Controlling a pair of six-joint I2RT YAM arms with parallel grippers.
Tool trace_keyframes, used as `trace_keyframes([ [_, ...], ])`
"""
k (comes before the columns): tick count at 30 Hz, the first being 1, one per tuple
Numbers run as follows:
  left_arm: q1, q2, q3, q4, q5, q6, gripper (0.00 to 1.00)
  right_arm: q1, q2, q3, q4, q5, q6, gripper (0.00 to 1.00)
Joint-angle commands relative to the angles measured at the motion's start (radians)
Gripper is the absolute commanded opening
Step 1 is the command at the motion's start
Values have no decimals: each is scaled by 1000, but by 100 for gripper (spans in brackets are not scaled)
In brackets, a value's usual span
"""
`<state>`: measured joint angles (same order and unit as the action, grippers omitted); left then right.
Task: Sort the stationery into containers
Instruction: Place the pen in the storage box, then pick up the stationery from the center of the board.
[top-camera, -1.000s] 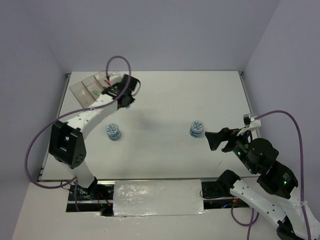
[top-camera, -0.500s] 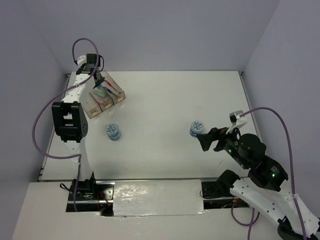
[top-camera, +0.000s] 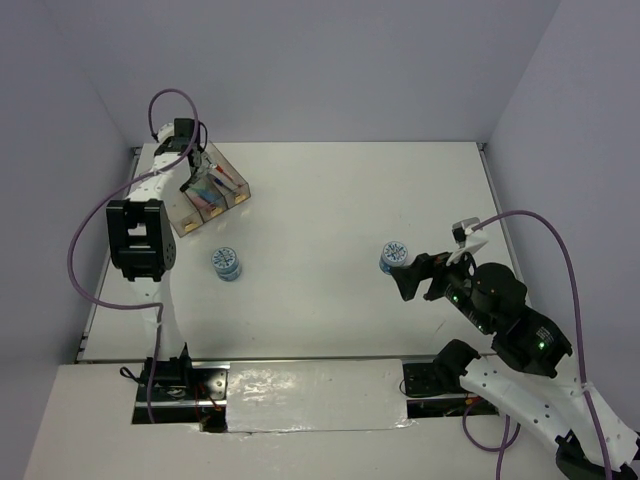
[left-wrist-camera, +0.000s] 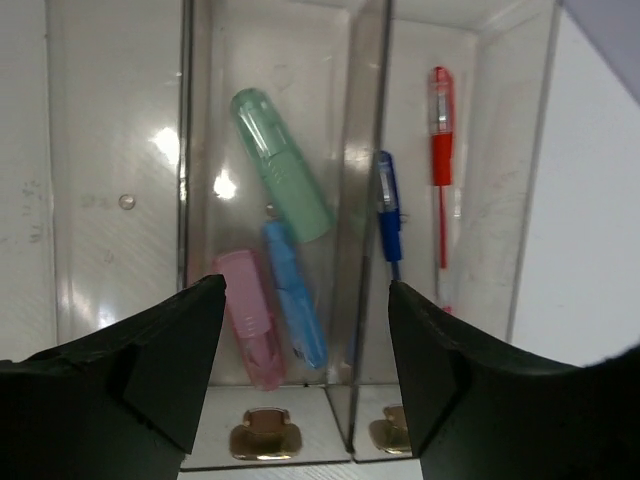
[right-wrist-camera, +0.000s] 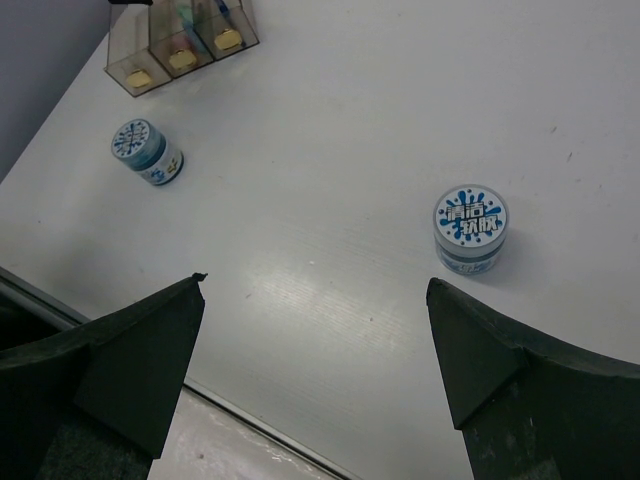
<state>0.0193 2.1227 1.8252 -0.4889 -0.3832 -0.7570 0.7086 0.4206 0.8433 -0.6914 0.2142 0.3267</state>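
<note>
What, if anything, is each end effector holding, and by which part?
Nothing is held. The left end effector is open above the containers. The right end effector is open near a jar, not touching it.

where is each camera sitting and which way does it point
top external: fixed above, behind the bases, looking down on the table; left arm and right arm show.
left wrist: on the left arm, looking down into the bins; open left pincer frames the bottom.
right wrist: on the right arm, facing across the table at near jar and far jar; open right pincer shows.
shared: top and right wrist both see bins and jars.
</note>
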Motion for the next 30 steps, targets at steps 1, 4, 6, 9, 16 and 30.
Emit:
trace_keyframes([
  [1, 31, -44, -40, 10, -13, -45, 78, -1, 10, 0, 56, -12, -18, 100],
  [4, 37, -59, -3, -39, -11, -56, 80, -1, 7, -3, 56, -10, -20, 100],
  [6, 22, -89, 19, -118, -11, -62, 86, -1, 7, -4, 61, -9, -20, 100],
  [9, -11, -183, -18, -203, -33, -62, 98, -1, 7, -7, 72, -15, -14, 100],
  [16, -169, -536, -370, -231, 15, -5, 99, -1, 7, -20, 75, -36, -5, 100],
  [30, -340, -774, -871, -97, 93, 61, 99, -1, 27, -58, 138, -141, 21, 100],
])
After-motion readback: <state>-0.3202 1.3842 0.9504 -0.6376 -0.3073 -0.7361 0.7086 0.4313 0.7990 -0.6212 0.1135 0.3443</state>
